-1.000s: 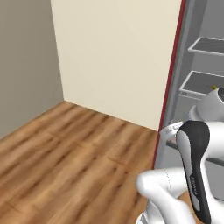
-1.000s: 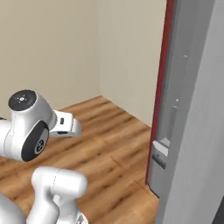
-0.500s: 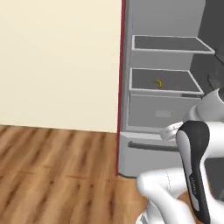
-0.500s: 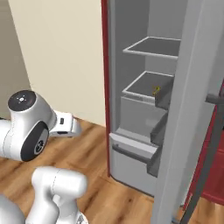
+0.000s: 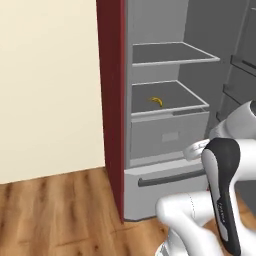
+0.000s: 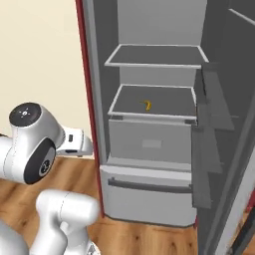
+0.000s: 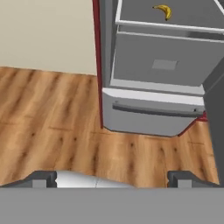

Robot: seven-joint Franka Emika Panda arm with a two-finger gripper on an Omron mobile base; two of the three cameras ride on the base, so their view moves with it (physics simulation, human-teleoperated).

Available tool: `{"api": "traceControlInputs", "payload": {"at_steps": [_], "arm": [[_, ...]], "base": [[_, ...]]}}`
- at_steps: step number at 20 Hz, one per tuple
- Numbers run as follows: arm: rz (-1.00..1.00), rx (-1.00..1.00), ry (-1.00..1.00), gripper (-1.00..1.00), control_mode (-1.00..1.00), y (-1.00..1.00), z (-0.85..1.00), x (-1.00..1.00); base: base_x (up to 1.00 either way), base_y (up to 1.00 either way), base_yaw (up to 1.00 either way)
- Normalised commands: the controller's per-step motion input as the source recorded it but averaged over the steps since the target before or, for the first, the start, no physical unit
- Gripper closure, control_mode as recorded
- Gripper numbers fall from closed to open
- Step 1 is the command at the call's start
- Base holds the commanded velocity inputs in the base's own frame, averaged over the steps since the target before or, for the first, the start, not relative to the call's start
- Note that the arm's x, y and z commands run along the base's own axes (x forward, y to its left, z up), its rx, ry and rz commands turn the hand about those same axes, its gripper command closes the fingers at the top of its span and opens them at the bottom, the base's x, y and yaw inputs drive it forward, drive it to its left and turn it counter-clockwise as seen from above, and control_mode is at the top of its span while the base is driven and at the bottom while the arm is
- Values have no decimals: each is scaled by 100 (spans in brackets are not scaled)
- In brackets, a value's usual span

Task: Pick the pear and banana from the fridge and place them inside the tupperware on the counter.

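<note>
In the left base view, the fridge stands open with the banana lying on its lower shelf.

In the right base view, the banana sits mid-shelf; a straight, level reach over the shelf lip is advised.

In the hand view, the gripper is spread wide, empty. The pear cannot be made out.
</note>
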Motion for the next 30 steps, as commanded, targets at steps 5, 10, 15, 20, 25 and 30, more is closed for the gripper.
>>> {"api": "traceControlInputs", "payload": {"at_steps": [5, 10, 15, 20, 25, 30], "arm": [[0, 0, 0, -100, 100, 0, 0, 0], [0, 0, 0, -100, 100, 0, 0, 0], [0, 0, 0, -100, 100, 0, 0, 0], [0, 0, 0, -100, 100, 0, 0, 0], [0, 0, 0, -100, 100, 0, 0, 0], [0, 0, 0, -100, 100, 0, 0, 0]], "base": [[56, 14, -31], [24, -21, -10], [8, -24, 0], [2, -53, 1], [49, -32, 0], [100, 17, -4]]}}
